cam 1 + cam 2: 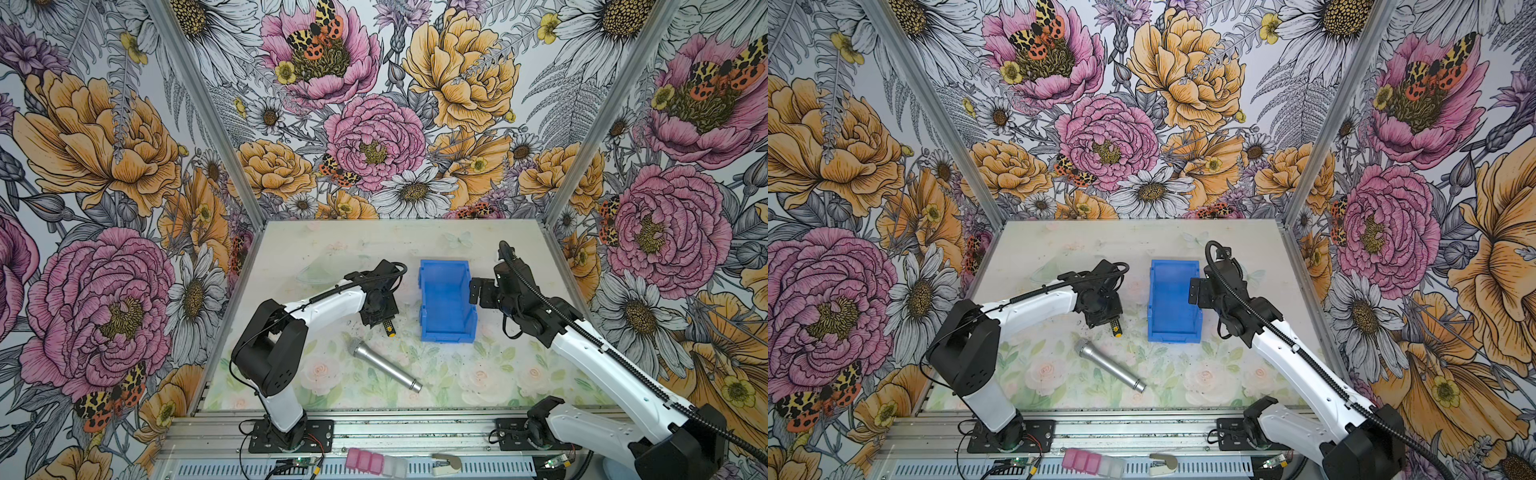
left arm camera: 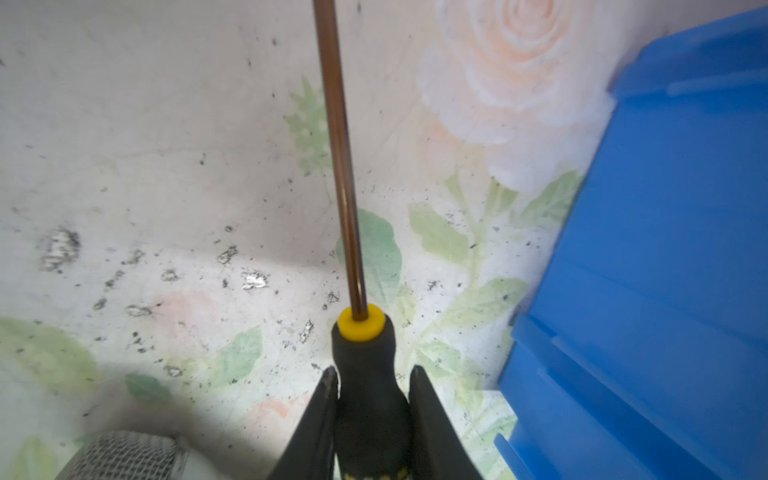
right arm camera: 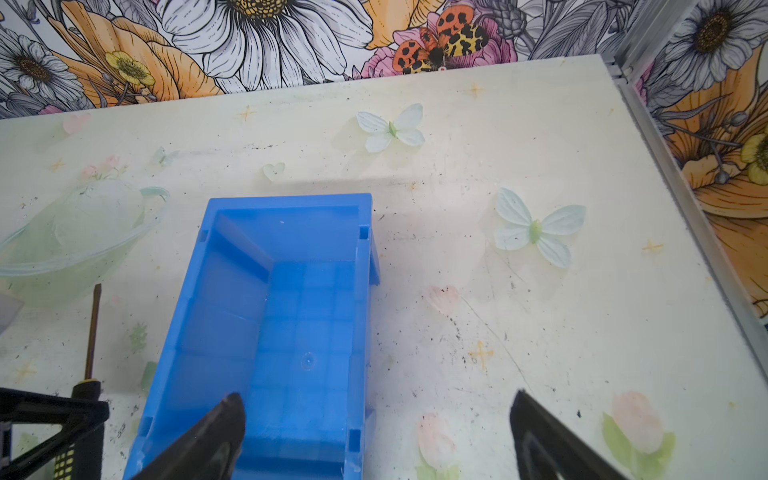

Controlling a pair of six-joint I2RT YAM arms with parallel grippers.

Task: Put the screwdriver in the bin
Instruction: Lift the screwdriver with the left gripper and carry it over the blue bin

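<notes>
Left gripper clamped on screwdriver handle, shaft running ahead of it over the counter; bin near, to its right. My right gripper open, poised over bin's wall.

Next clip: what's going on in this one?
The left claw is shut on the handle of the slim black-handled screwdriver with yellow trim, just beside the bright blue open-top plastic bin, which is empty. The right claw hangs open at the bin's opposite side wall, holding nothing. A silver microphone with a mesh head lies nearby, touched by neither.
</notes>
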